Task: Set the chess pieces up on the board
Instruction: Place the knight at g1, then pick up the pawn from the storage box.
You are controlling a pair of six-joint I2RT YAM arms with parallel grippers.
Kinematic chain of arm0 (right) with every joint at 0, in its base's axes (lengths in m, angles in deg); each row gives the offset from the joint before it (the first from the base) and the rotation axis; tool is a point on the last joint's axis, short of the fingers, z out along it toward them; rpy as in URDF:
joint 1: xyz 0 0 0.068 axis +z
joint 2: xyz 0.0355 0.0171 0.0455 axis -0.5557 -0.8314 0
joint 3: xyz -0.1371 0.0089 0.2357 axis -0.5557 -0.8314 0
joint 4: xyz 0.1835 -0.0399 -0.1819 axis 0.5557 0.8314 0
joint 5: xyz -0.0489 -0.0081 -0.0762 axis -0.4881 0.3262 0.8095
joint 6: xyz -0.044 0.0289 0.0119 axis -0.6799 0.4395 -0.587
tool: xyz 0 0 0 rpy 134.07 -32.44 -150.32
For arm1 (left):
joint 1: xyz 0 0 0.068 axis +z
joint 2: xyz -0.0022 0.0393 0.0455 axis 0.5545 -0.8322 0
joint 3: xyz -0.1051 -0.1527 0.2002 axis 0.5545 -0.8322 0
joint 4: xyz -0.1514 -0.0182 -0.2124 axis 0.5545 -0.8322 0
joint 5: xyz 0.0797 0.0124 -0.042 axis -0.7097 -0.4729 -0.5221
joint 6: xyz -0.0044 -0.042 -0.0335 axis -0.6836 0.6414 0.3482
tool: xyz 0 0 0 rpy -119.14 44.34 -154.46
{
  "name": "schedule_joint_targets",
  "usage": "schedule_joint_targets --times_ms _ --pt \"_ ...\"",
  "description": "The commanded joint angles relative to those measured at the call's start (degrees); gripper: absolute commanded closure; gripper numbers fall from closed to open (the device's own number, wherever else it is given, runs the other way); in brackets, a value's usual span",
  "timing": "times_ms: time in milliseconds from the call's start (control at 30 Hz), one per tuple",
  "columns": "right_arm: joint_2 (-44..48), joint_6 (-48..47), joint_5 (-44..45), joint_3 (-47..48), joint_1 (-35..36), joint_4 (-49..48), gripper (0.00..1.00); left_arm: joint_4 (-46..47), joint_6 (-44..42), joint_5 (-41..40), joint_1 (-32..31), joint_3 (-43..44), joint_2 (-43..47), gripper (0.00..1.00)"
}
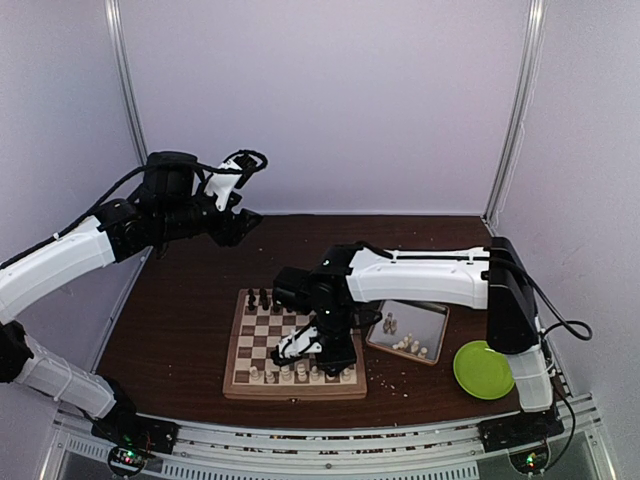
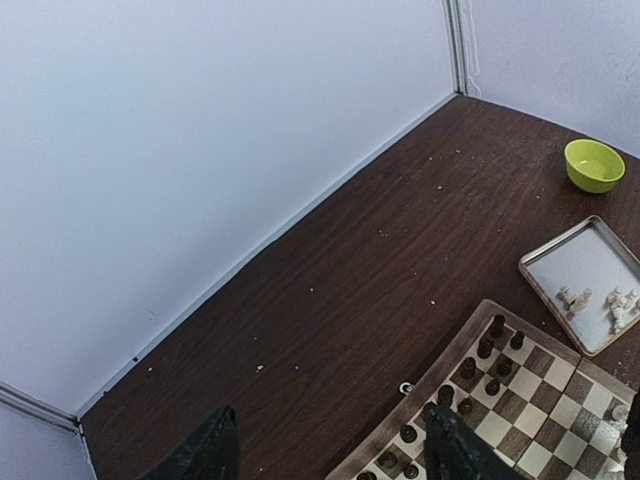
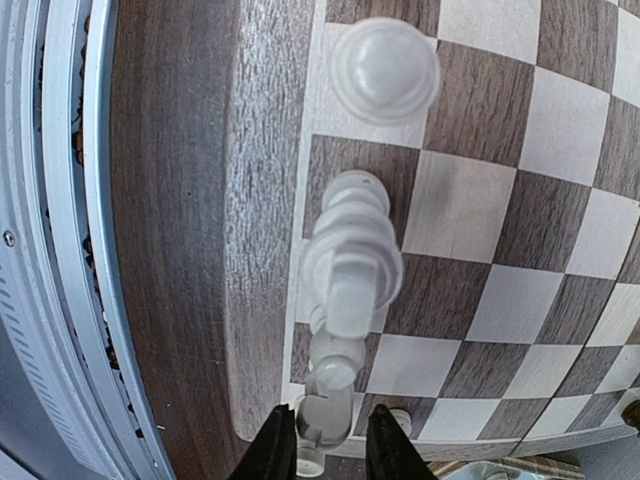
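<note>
1. Roughly midway, by the look of it: shows one row of cream chess pieces (image 1: 300, 375) along the near edge of the board (image 1: 238, 350), plus about two rows of dark pieces (image 1: 258, 298) along its far side.
2. Leaves plenty undone: holds a cluster of cream figures in the metal tray (image 1: 435, 318) just right of the board, and looks bare across most middle squares.
3. Right gripper (image 3: 328, 450): hangs low over the near right corner of the board, fingers (image 3: 275, 445) flanking a cream piece (image 3: 326, 410) just inside the rim; cannot tell whether clamped on it or free of it.
4. Left gripper (image 2: 335, 455): hovers high over the far left of the table (image 2: 330, 260), well apart from the board, fingers spread wide with nothing between.
5. Tight in the near row: sits close to a neighbour piece (image 3: 350, 260), with another beyond it; probably calls for a straight lift out to avoid clipping either.
6. Offers open room over the bare middle squares and the tabletop beyond and left of the board; crowds on the right, with tray and green bowl (image 1: 483, 369) near the right arm, and on the near side, with the board rim close to the rail (image 3: 60, 250).
</note>
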Motion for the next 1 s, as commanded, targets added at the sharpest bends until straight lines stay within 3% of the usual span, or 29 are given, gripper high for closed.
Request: schedule_joint_targets --times_ms 0,300,567,733,967 --pt "5.0 0.5 0.3 0.9 -0.1 0.9 0.75 1.2 -0.3 0.6 -0.3 1.7 0.3 0.35" --pt "16.1 0.0 -0.4 -8.0 -5.0 -1.8 0.75 1.0 -0.2 0.8 -0.3 1.9 -0.3 0.35" --pt "24.3 0.7 0.1 -21.4 -18.5 -9.7 0.78 0.7 -0.1 1.0 -0.4 2.2 -0.8 0.35" --pt "25.3 2.9 0.6 -25.9 -26.3 -15.6 0.78 0.5 0.4 2.5 -0.4 2.4 -1.3 0.35" --pt "20.4 3.3 2.0 -26.7 -27.8 -17.8 0.77 0.4 0.5 2.4 -0.4 2.6 -1.7 0.35"
